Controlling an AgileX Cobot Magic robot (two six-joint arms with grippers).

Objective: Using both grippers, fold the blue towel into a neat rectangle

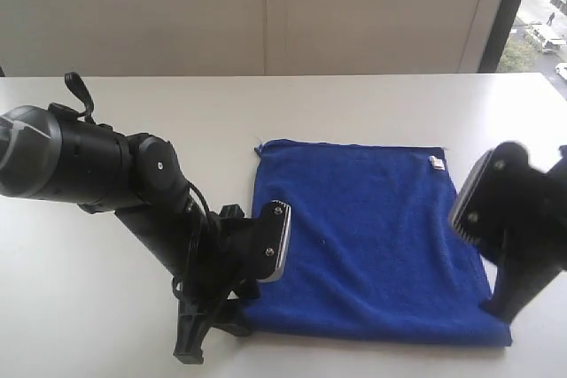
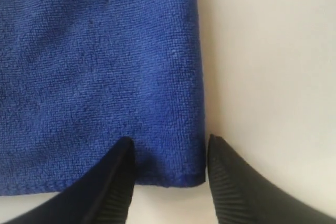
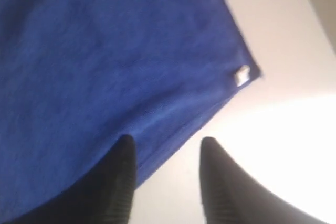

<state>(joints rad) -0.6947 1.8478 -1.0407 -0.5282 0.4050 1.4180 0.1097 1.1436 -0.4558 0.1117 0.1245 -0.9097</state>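
The blue towel lies spread flat on the white table, with its small white tag at the far right corner. My left gripper hangs over the towel's near left corner. In the left wrist view it is open, with that corner of the towel between the fingers, one finger over cloth and one over bare table. My right gripper stands at the towel's right edge near the front. It is open, astride the edge of the towel, with the tag further along.
A pale wall runs behind the table's far edge, and a dark window frame stands at the back right. Bare table top surrounds the towel on the left and at the back.
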